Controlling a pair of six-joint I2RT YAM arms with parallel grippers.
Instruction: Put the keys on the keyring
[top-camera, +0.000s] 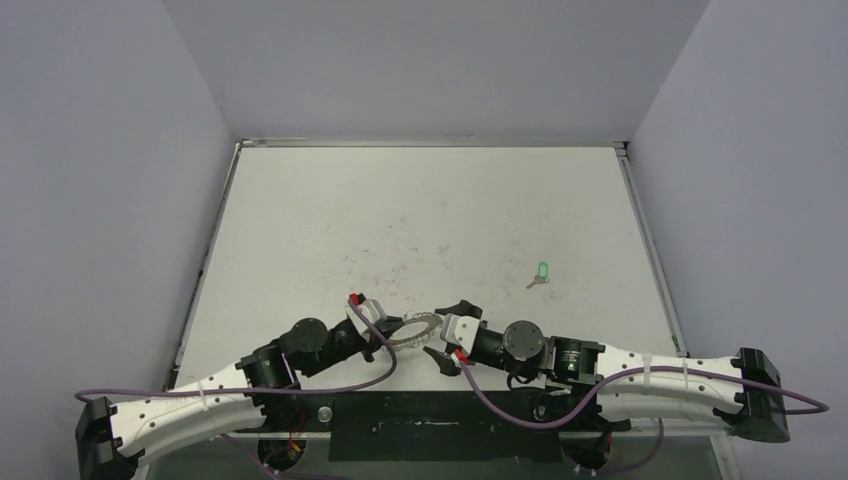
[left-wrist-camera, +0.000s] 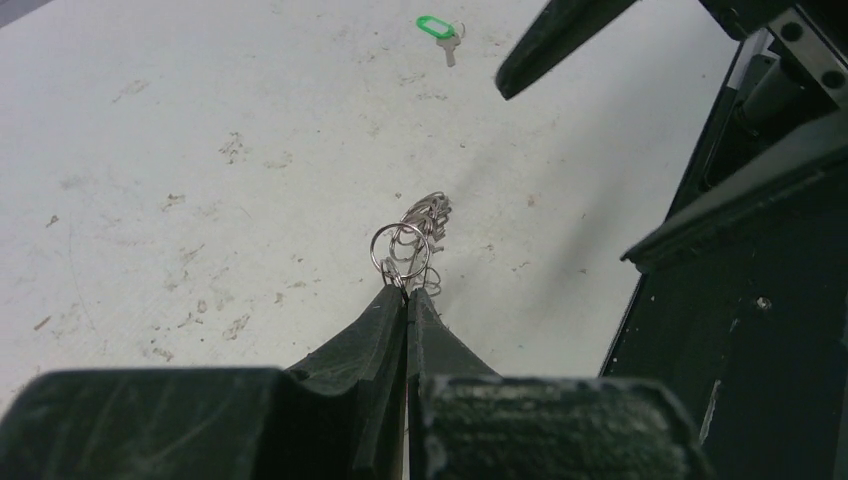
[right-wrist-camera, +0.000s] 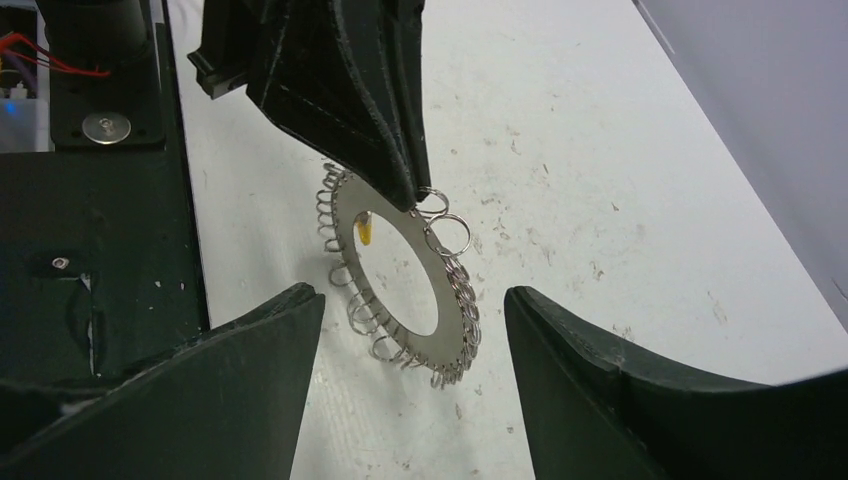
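Observation:
My left gripper is shut on the rim of the keyring, a flat silvery ring fringed with small wire loops, and holds it tilted well above the table; it also shows in the top view and edge-on in the left wrist view. A small yellow-orange key head lies on the table beyond, seen through the ring's hole. My right gripper is open and empty, its fingers either side of the ring's near edge. The green key lies on the table to the right, also in the left wrist view.
The white table is scuffed and walled by grey panels. A black mounting strip runs along the near edge under both arms. Purple cables loop beside the wrists.

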